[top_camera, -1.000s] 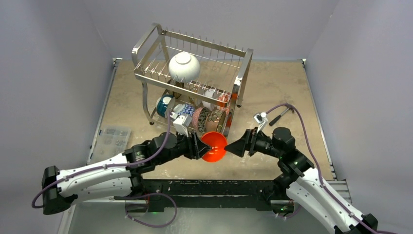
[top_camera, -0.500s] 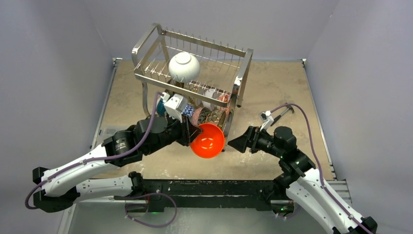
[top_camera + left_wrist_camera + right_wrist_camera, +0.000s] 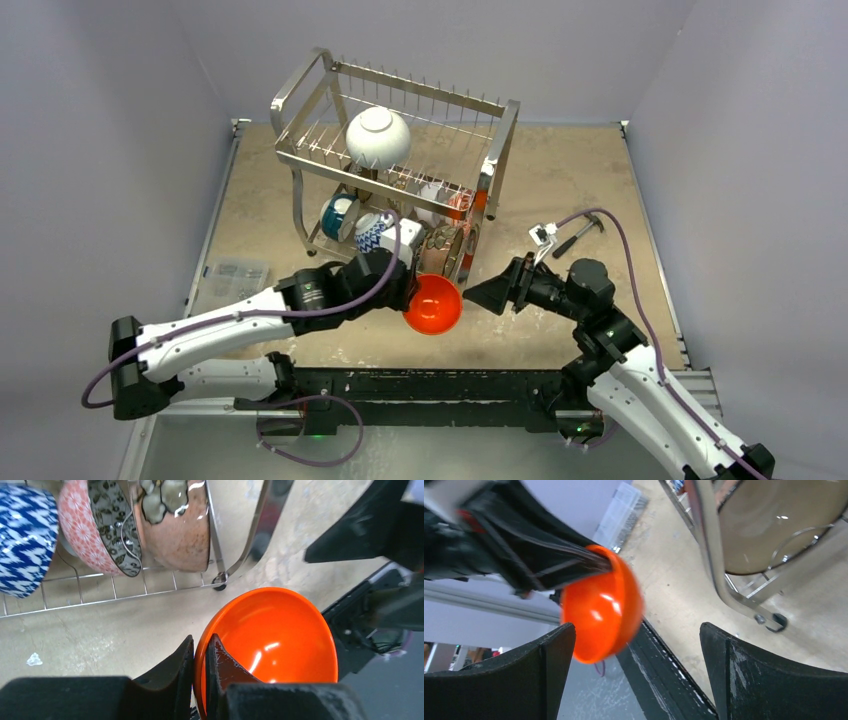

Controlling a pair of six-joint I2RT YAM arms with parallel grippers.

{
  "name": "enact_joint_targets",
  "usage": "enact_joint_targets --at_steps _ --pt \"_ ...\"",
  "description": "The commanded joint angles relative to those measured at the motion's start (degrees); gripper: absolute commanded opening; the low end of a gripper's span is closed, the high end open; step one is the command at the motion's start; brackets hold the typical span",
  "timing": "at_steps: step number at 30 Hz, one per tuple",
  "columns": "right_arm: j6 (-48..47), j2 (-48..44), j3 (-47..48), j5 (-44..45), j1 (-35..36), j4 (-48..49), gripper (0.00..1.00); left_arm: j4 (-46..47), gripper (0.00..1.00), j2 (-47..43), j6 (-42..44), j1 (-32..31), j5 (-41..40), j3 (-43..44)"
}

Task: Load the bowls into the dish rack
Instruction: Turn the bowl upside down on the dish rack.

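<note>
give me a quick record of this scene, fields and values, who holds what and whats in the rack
held item: orange bowl, gripped by its rim
holder: left end effector, shut on the rim
right end effector: open, facing the bowl, apart from it in the top view
bowl position: just in front of the dish rack, not in it
upper tier: one white bowl, upside down
lower tier: several bowls on edge, including a teal bowl and a blue-and-white bowl
</note>
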Motion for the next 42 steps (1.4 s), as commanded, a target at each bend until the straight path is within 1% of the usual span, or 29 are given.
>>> enact_joint_targets --at_steps 1,6,9,11,13,15,16,17,18,20,21,22,23,24,26,27,29,32,34,37,40,42 --pt "4.53 0.61 -0.95 -6.00 -0.06 9.71 0.95 8.80 0.00 3.32 -2.48 0.15 -1.27 -1.87" --pt "6.61 1.50 -3.41 -7.26 -0.07 11.93 0.94 14.46 0.00 6.57 -4.23 -0.02 -0.78 -3.64" --pt "5.50 4.44 -4.09 -7.89 -0.07 11.04 0.89 16.30 0.00 7.83 -6.24 -0.10 -0.63 -3.60" --pt "3.61 6.45 -3.79 -7.23 -0.08 8.49 0.87 17.89 0.00 7.75 -6.73 -0.12 -0.26 -3.87" --pt "2.01 7.88 -3.33 -5.99 -0.14 5.88 0.81 19.00 0.00 7.17 -7.29 -0.20 -0.52 -4.25" --pt "1.12 9.00 -3.00 -5.08 -0.07 4.49 0.78 19.90 0.00 6.47 -7.55 -0.21 -0.61 -4.75" --pt "0.89 9.43 -3.05 -5.19 -0.09 4.51 0.74 20.04 0.00 6.15 -7.65 -0.20 -0.62 -4.91" --pt "0.91 9.70 -3.18 -5.50 -0.07 5.01 0.69 20.19 0.00 5.92 -7.74 -0.20 -0.62 -5.14" --pt "0.99 9.88 -3.30 -5.90 -0.05 5.64 0.61 20.34 0.00 5.71 -7.87 -0.22 -0.58 -5.38" --pt "1.18 9.93 -3.62 -6.38 -0.06 6.84 0.33 20.68 0.00 5.43 -8.37 -0.26 -0.13 -5.92" --pt "1.16 9.93 -3.53 -6.17 -0.11 6.71 0.13 21.02 0.00 5.28 -8.86 -0.22 0.12 -6.29" --pt "0.86 9.86 -3.20 -5.58 -0.05 6.15 0.00 20.90 0.04 5.23 -9.90 -0.22 0.21 -6.61" --pt "0.48 9.73 -2.78 -4.92 -0.10 5.31 0.00 20.72 0.12 4.95 -10.97 -0.25 0.30 -6.92" --pt "-0.13 9.51 -2.43 -4.42 -0.13 4.63 0.00 20.37 0.25 4.43 -12.45 -0.22 0.53 -7.42" --pt "-0.89 8.65 -1.80 -3.33 -0.09 3.47 0.00 20.17 0.46 3.12 -15.51 -0.16 1.21 -9.05" --pt "-1.03 8.23 -1.72 -3.17 -0.11 3.23 0.00 20.33 0.60 2.33 -17.10 -0.20 1.88 -10.06" --pt "-1.01 7.41 -1.75 -3.28 -0.14 3.03 0.00 21.60 0.75 -0.05 -21.04 -0.20 4.38 -13.00" --pt "-1.24 6.89 -1.41 -3.71 -0.06 2.60 0.00 25.08 0.92 -4.20 -26.05 -0.12 7.77 -18.66" --pt "-1.79 7.01 -0.79 -3.47 -0.04 2.46 0.00 28.72 0.95 -7.11 -28.74 -0.12 10.46 -22.27" --pt "-1.87 7.49 -0.30 -3.26 -0.07 2.90 0.00 37.25 0.97 -9.11 -32.73 -0.12 14.56 -27.24" --pt "-1.98 7.71 -0.03 -3.54 -0.15 3.07 0.00 45.30 0.99 -7.77 -34.98 -0.12 17.76 -30.27" --pt "-2.18 7.79 0.30 -3.82 -0.11 3.20 0.00 48.80 0.98 -5.17 -35.41 -0.16 18.79 -30.86"
